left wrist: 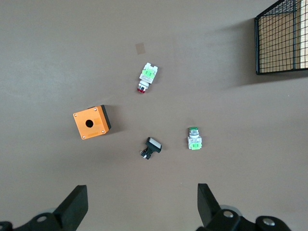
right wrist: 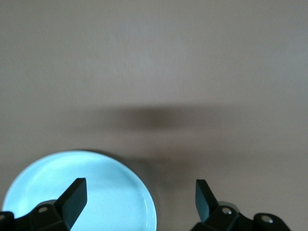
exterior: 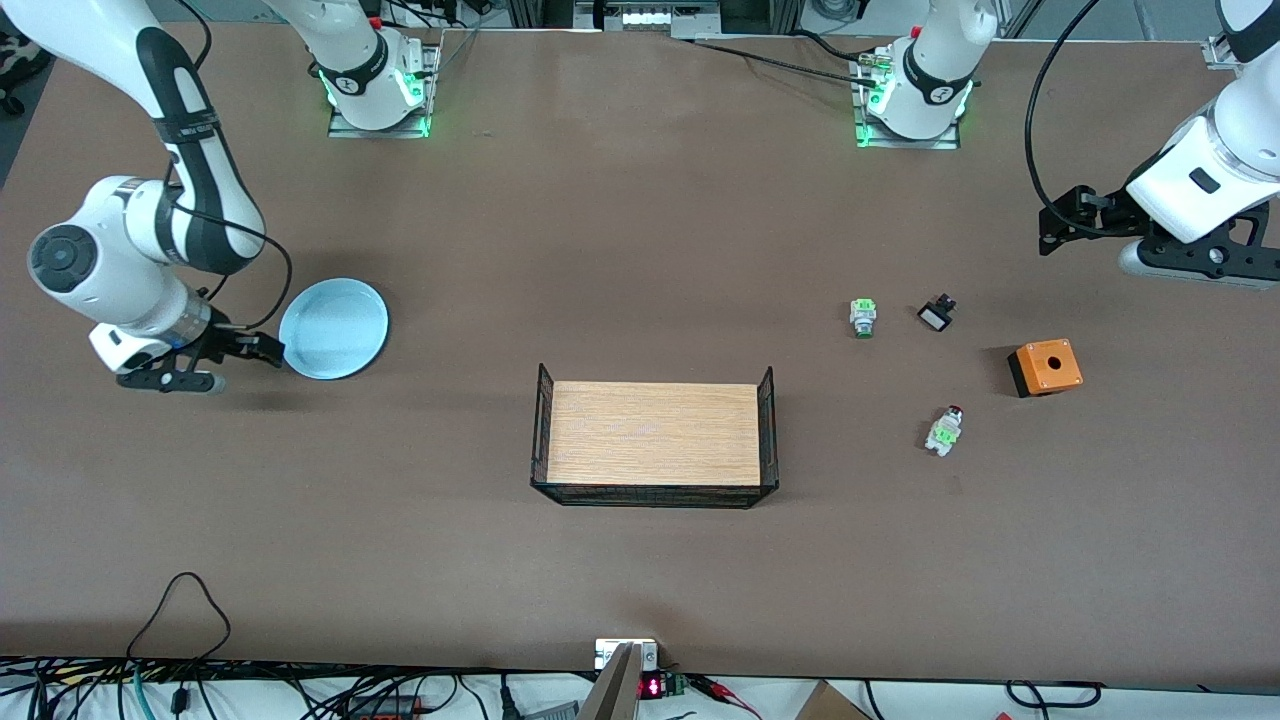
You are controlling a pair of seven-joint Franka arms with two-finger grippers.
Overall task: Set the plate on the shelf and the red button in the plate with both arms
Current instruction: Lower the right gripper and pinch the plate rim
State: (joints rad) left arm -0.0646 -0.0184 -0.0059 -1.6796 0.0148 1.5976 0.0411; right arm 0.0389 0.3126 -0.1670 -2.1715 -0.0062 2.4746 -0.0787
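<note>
- Your right gripper (exterior: 262,350) sat low at the rim of the plate (exterior: 333,328), on the side toward the right arm's end of the table. Its fingers (right wrist: 72,198) were spread wide with nothing between them; the right wrist view showed one finger over the plate's pale-blue surface.
- Your left gripper (exterior: 1062,222) hung in the air over the table near the left arm's end, fingers (left wrist: 74,207) wide apart and empty.
- The left wrist view looked down on the red button (left wrist: 147,77), an orange box (left wrist: 92,122) with a hole, a small black-and-white part (left wrist: 152,147) and a green-tipped button (left wrist: 194,139), all apart from one another.
- The red button (exterior: 944,429) lay on its side on the table, nearer the front camera than the green-tipped button (exterior: 863,317) and the orange box (exterior: 1045,366).
- A wooden tray (exterior: 655,432) with black mesh ends stood mid-table with nothing on it.
- Progress, as you could judge: nothing was placed yet. The plate and red button both rested on the table untouched; both grasps and both placements remained.
- Writing: no readable label on any object. A small red display showed at the table's front edge, its digits too small to read.
</note>
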